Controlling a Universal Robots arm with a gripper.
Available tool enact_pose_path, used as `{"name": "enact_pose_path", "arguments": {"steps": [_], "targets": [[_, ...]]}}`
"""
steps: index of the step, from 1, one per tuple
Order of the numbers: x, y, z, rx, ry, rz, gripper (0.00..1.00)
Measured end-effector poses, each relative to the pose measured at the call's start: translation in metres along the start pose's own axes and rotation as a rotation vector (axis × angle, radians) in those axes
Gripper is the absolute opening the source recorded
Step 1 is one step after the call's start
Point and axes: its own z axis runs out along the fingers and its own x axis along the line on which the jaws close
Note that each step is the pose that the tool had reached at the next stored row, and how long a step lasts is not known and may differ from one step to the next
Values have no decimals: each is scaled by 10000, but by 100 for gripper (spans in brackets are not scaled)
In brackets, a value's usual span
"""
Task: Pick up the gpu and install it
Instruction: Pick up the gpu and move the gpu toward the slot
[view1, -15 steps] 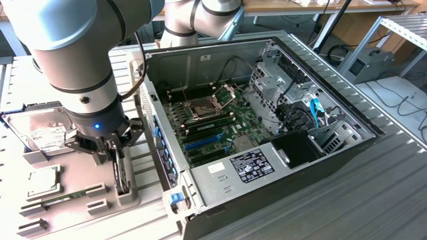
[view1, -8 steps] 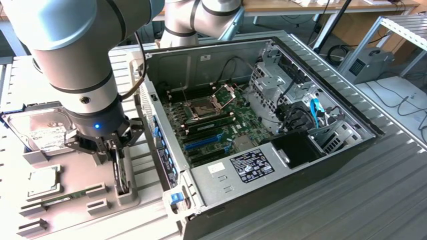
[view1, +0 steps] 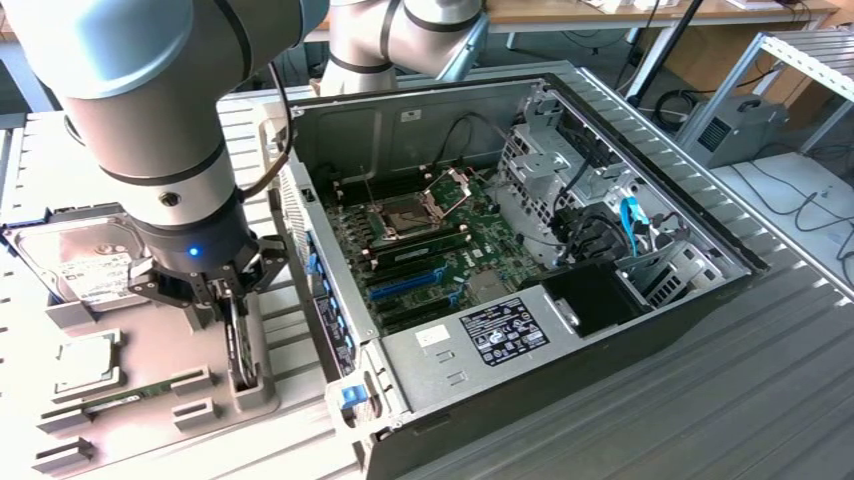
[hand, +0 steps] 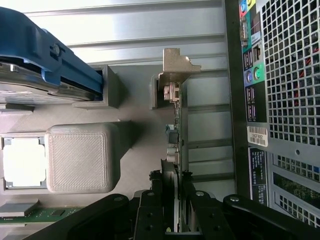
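Observation:
The gpu (view1: 242, 350) stands on edge in a slot of the grey holder (view1: 254, 392), at the exterior view's left beside the open computer case (view1: 601, 300). In the wrist view the gpu (hand: 175, 130) is seen edge-on, its silver bracket (hand: 177, 65) at the far end. My gripper (view1: 230, 305) reaches down over the card. Its black fingers (hand: 154, 200) sit against both faces of the card, so the gripper (hand: 173, 200) is shut on it. The card still rests in the slot.
The case lies open with its motherboard (view1: 441, 250) and blue slots (view1: 407, 285) exposed. On the parts tray sit a hard drive (view1: 87, 265), a CPU (view1: 83, 360) and a RAM stick (view1: 127, 395). The case's rear panel (hand: 280, 100) is close beside the card.

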Motion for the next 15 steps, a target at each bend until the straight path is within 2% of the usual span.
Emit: {"name": "enact_pose_path", "arguments": {"steps": [15], "targets": [[-2, 4, -89, 0, 0, -1, 26]]}}
